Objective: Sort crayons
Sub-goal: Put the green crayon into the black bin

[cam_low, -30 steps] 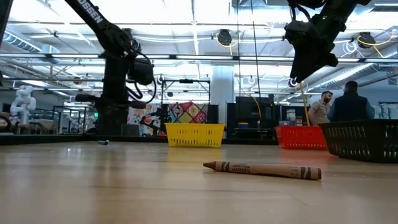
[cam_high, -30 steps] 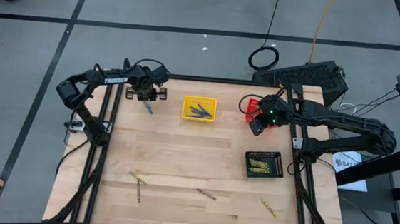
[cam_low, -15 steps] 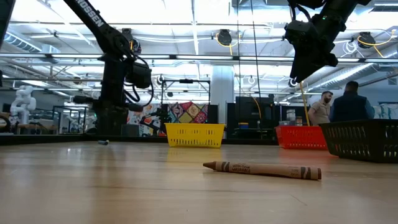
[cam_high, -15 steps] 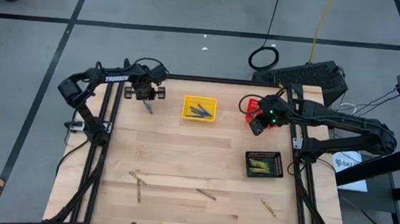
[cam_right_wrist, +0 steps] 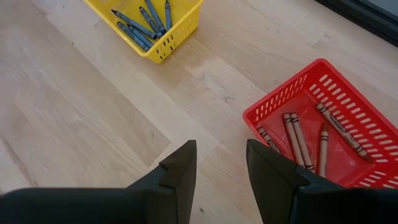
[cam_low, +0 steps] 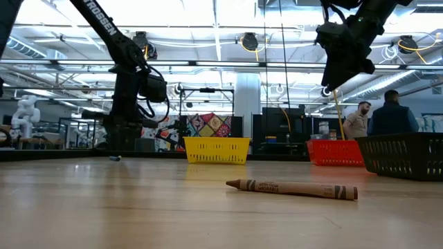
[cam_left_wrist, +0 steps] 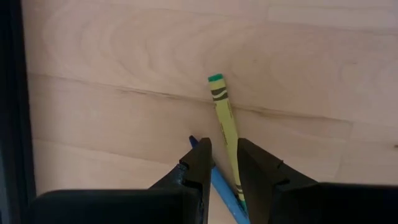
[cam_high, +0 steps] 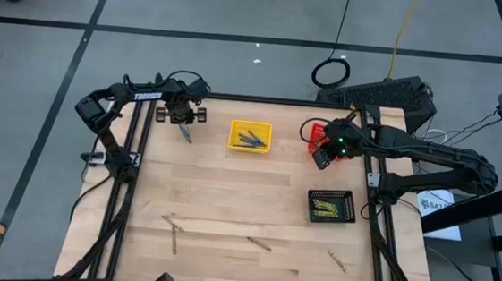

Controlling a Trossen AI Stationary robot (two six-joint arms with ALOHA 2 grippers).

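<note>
Left wrist: my left gripper (cam_left_wrist: 222, 163) hovers over a yellow crayon (cam_left_wrist: 225, 127) and a blue crayon (cam_left_wrist: 221, 186).
Right wrist: my right gripper (cam_right_wrist: 221, 163) gapes empty beside red basket (cam_right_wrist: 273, 102).
High: strays (cam_high: 175, 231) on surface (cam_high: 229, 193).

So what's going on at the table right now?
Crayon sorting is partway done. The left pincer sits low at the table's far left corner with a yellow crayon and a blue crayon under its fingers. The right pincer hangs open and empty beside the red basket. Blue ones lie in the yellow basket, yellow ones in the black basket. Four loose crayons remain near the front edge.
</note>
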